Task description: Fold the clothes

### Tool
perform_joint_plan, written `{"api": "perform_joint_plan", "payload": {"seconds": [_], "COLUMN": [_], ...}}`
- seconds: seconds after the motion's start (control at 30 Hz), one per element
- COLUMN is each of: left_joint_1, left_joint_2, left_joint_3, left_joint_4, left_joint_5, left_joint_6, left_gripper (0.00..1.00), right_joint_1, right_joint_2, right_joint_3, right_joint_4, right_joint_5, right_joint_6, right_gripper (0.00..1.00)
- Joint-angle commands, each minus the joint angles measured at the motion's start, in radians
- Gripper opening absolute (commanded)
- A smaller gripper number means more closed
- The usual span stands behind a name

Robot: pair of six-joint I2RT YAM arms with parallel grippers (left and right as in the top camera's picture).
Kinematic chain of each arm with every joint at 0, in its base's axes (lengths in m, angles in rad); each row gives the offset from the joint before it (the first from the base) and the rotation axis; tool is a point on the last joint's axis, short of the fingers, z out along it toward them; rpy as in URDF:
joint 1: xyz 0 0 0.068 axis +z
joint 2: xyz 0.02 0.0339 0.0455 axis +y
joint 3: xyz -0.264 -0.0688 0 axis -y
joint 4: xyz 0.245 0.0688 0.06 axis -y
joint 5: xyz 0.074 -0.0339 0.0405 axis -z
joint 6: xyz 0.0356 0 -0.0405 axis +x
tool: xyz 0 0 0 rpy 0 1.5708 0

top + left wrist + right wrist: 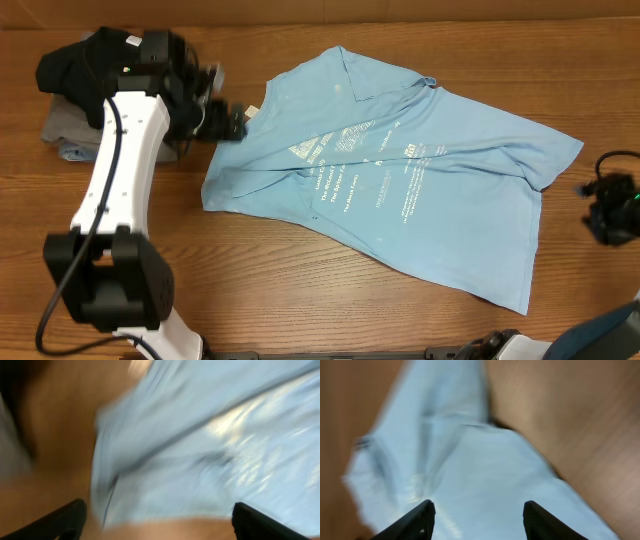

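Observation:
The light sky-blue T-shirt (420, 190) lies spread and wrinkled across the middle of the wooden table, with its white print facing up. My left gripper (232, 122) is at the shirt's upper left edge. The left wrist view is blurred, but it shows the jaws (159, 508) wide open and empty, with the shirt (200, 435) just ahead. My right gripper (606, 210) hovers at the far right, just off the shirt's right side. In the right wrist view its jaws (477, 506) are open, with blue cloth (470, 475) below and ahead of them.
A black shirt (62, 70) lies on grey folded garments (62, 132) at the back left, behind my left arm (125, 160). Bare wood (300, 290) shows in front of the shirt.

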Motion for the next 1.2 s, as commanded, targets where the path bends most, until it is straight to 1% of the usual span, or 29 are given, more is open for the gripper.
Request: {"api": "perform_joint_plan", "payload": {"seconds": [0.0, 0.07, 0.1, 0.2, 0.23, 0.27, 0.33, 0.4, 0.5, 0.53, 0.67, 0.77, 0.83, 0.9, 0.93, 0.97, 1.03, 1.07, 1.13, 1.17], "left_joint_1": [-0.060, -0.100, -0.136, -0.172, -0.179, -0.186, -0.188, -0.188, -0.183, -0.183, -0.183, -0.183, -0.183, -0.182, -0.180, -0.177, -0.163, -0.150, -0.118, -0.089], "left_joint_2": [-0.026, -0.002, 0.041, 0.125, 0.156, 0.193, 0.252, 0.310, 0.383, 0.404, 0.446, 0.475, 0.503, 0.526, 0.531, 0.541, 0.542, 0.539, 0.528, 0.520], "left_joint_3": [0.025, 0.025, 0.024, 0.025, 0.025, 0.025, 0.025, 0.025, 0.025, 0.025, 0.025, 0.024, 0.024, 0.024, 0.024, 0.024, 0.024, 0.026, 0.038, 0.053], "left_joint_4": [0.126, 0.211, 0.284, 0.386, 0.421, 0.458, 0.515, 0.558, 0.596, 0.610, 0.644, 0.642, 0.634, 0.616, 0.605, 0.594, 0.571, 0.560, 0.526, 0.500], "left_joint_5": [0.105, 0.016, -0.065, -0.119, -0.128, -0.134, -0.134, -0.134, -0.135, -0.156, -0.211, -0.219, -0.225, -0.240, -0.245, -0.261, -0.325, -0.386, -0.478, -0.501], "left_joint_6": [0.109, 0.108, 0.109, 0.131, 0.136, 0.136, 0.135, 0.135, 0.135, 0.135, 0.125, 0.104, 0.104, 0.103, 0.095, 0.080, 0.020, -0.040, -0.154, -0.216], "left_gripper": [0.77, 0.72, 0.70, 0.72, 0.74, 0.78, 0.80, 0.80, 0.75, 0.74, 0.76, 0.72, 0.65, 0.52, 0.42, 0.29, 0.04, 0.04, 0.04, 0.04], "right_joint_1": [0.002, 0.010, 0.027, 0.068, 0.082, 0.095, 0.114, 0.134, 0.163, 0.172, 0.204, 0.217, 0.221, 0.221, 0.221, 0.221, 0.221, 0.221, 0.221, 0.221], "right_joint_2": [-0.053, -0.065, -0.069, -0.069, -0.069, -0.069, -0.068, -0.067, -0.067, -0.067, -0.067, -0.066, -0.065, -0.063, -0.061, -0.060, -0.056, -0.050, -0.035, -0.023], "right_joint_3": [0.063, 0.063, 0.063, 0.062, 0.062, 0.061, 0.061, 0.061, 0.061, 0.061, 0.059, 0.052, 0.050, 0.049, 0.049, 0.049, 0.048, 0.048, 0.048, 0.048], "right_joint_4": [0.007, -0.002, -0.024, -0.051, -0.052, -0.051, -0.050, -0.053, -0.066, -0.069, -0.069, -0.069, -0.069, -0.064, -0.060, -0.048, -0.027, -0.014, 0.012, 0.027], "right_joint_5": [-0.225, -0.244, -0.243, -0.240, -0.238, -0.232, -0.199, -0.166, -0.132, -0.117, -0.052, -0.038, -0.031, -0.021, -0.013, 0.001, 0.023, 0.038, 0.050, 0.050], "right_joint_6": [-0.082, -0.087, -0.113, -0.161, -0.182, -0.195, -0.194, -0.194, -0.194, -0.194, -0.194, -0.193, -0.193, -0.193, -0.193, -0.193, -0.191, -0.187, -0.173, -0.158], "right_gripper": [0.62, 0.63, 0.63, 0.64, 0.64, 0.64, 0.65, 0.67, 0.68, 0.68, 0.70, 0.70, 0.70, 0.70, 0.71, 0.71, 0.76, 0.78, 0.78, 0.78]}}
